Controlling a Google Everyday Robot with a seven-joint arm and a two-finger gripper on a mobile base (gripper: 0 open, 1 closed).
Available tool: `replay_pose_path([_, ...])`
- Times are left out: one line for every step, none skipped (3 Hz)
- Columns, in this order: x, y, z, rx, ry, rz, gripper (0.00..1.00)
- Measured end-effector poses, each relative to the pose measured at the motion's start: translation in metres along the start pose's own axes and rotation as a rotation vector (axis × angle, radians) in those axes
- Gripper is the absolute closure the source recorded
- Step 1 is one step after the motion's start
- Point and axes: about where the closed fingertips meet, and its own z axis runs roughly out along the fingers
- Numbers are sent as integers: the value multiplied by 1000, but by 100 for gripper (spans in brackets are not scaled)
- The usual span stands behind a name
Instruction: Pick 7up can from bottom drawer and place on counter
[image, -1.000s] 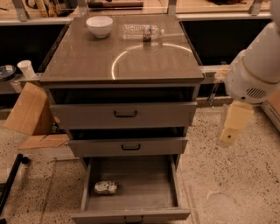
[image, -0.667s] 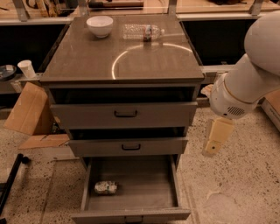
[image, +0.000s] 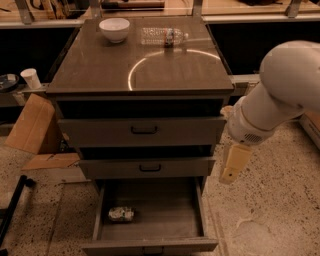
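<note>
The 7up can (image: 121, 214), small, silvery and dented, lies on its side at the left of the open bottom drawer (image: 150, 244), which is pulled out at the foot of the grey cabinet. The counter (image: 100, 67) is the glossy brownish slab on top. My gripper (image: 229, 174) hangs pointing down at the end of the white arm (image: 280, 95). It is to the right of the cabinet, level with the middle drawer, above and right of the can and apart from it. It holds nothing that I can see.
A white bowl (image: 114, 29) and a clear plastic bottle (image: 164, 36) lie at the back of the counter. Two upper drawers (image: 142, 131) are closed. Cardboard (image: 30, 125) and a white cup (image: 31, 77) stand at the left. A dark pole (image: 12, 210) lies on the speckled floor at the lower left.
The arm has swung left and down, bringing the gripper closer to the cabinet's right side and lower. The can and the drawers have not moved.
</note>
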Motion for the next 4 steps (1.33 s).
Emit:
replay_pose_path([-12, 6, 62, -18, -32, -27, 0])
replay_pose_path([-26, 18, 130, -71, -104, -38, 0])
replay_pose_path([-31, 28, 174, -129, -177, -7, 0])
replay_pose_path([-31, 28, 174, -129, -177, -7, 0])
